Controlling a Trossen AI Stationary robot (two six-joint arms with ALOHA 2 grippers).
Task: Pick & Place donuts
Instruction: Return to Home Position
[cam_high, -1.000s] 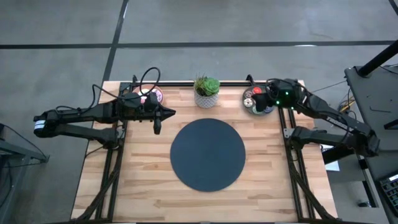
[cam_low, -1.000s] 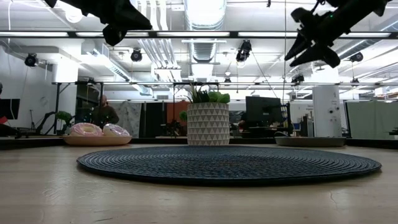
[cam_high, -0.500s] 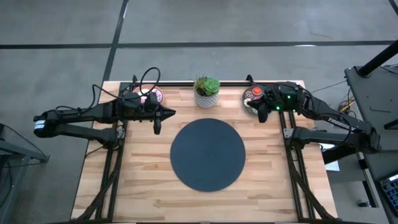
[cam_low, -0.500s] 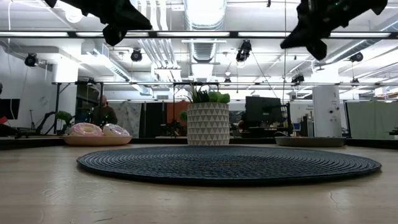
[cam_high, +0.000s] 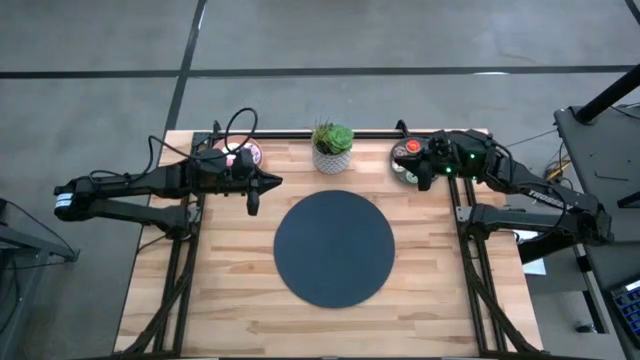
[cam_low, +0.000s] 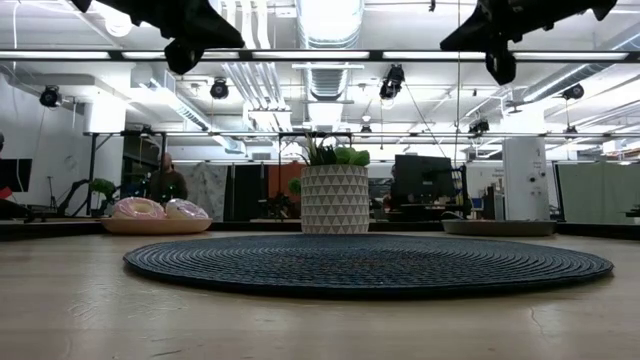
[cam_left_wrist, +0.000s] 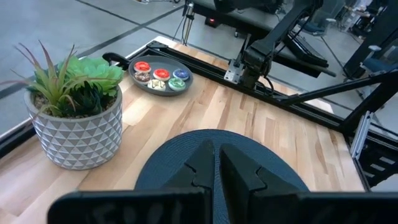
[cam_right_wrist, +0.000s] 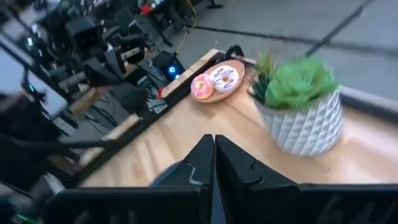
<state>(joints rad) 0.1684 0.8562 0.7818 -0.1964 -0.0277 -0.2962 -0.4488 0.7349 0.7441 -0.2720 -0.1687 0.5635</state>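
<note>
Two frosted donuts, one pink (cam_right_wrist: 202, 86) and one white-purple (cam_right_wrist: 224, 76), lie on a pink plate (cam_high: 246, 153) at the table's far left. Several tiny donuts (cam_left_wrist: 160, 78), a red one (cam_high: 411, 147) among them, lie on a grey plate (cam_left_wrist: 144, 85) at the far right. My left gripper (cam_high: 272, 181) hangs shut high above the table, just right of the pink plate, and holds nothing. My right gripper (cam_high: 423, 178) hovers shut above the grey plate's near edge, nearly level, and shows up high in the low view (cam_low: 500, 68). Nothing shows between its fingers (cam_right_wrist: 214, 155).
A large dark round mat (cam_high: 334, 248) covers the table's middle. A potted plant in a white patterned pot (cam_high: 332, 148) stands at the far edge between the two plates. Black frame rails run along the table's left and right sides.
My right gripper has shut above the grey plate with nothing seen in it. It has risen and tipped up from slanting down to nearly level, swinging a little toward the table's near edge. The donuts lie as before.
</note>
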